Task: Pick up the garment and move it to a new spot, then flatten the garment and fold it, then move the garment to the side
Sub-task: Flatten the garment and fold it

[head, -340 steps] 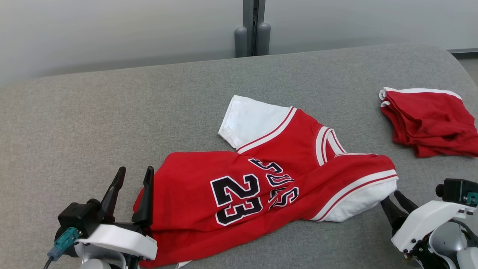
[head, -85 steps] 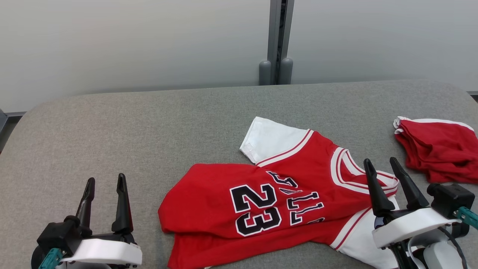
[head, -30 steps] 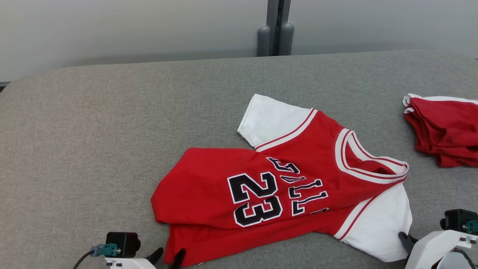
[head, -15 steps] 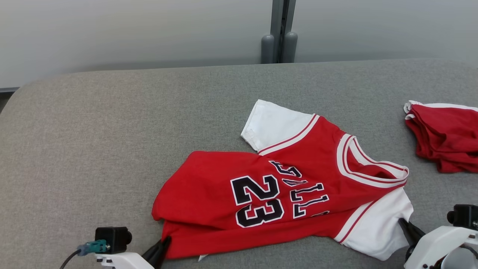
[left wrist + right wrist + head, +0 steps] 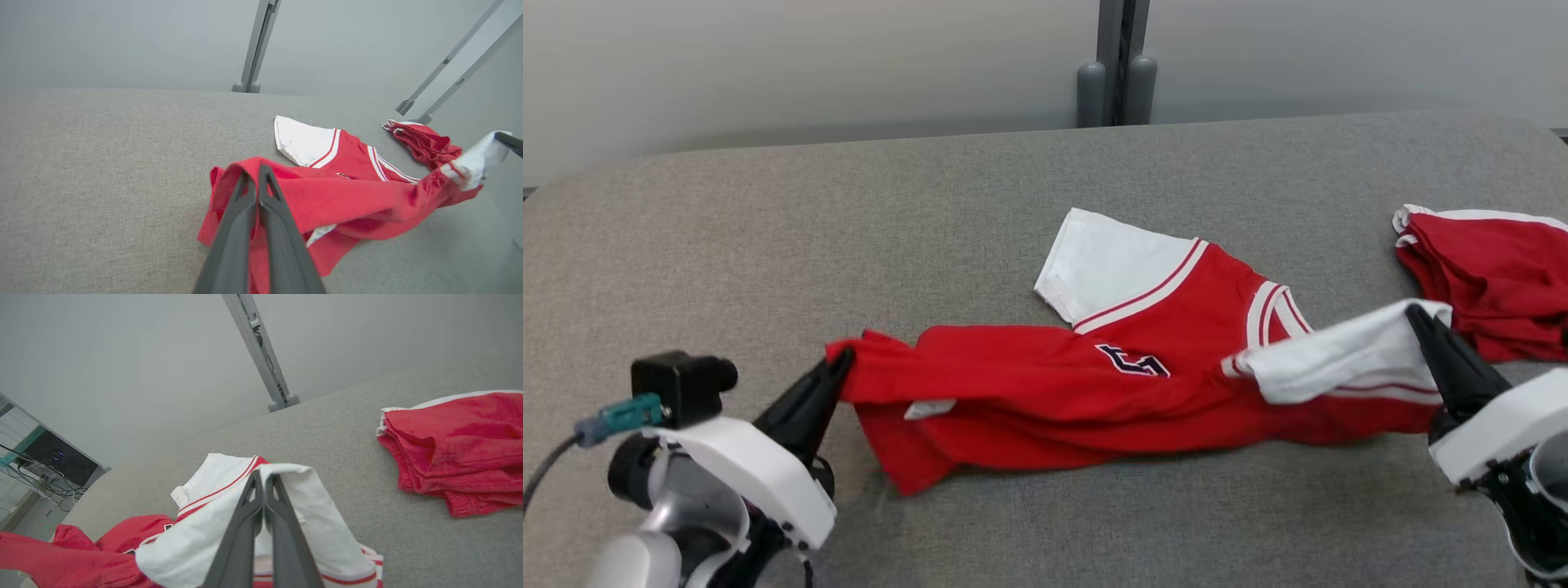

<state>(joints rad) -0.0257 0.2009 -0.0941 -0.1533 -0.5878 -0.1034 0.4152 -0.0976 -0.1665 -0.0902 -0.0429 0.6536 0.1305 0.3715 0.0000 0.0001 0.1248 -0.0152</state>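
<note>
No text can be read. The red jersey [image 5: 1045, 392] shows one folded fragment of black lettering [image 5: 1133, 360], at 3 o'clock of its white tag [image 5: 929, 408], which is too small to read.

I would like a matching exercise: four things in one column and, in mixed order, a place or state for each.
1. left tool
2. right tool
3. far white sleeve
4. other red garment

A. flat on the grey surface
B. shut on the jersey's near white sleeve
C. at the surface's right end
D. shut on the jersey's red corner

Pairs: 1-D, 2-B, 3-A, 4-C
</note>
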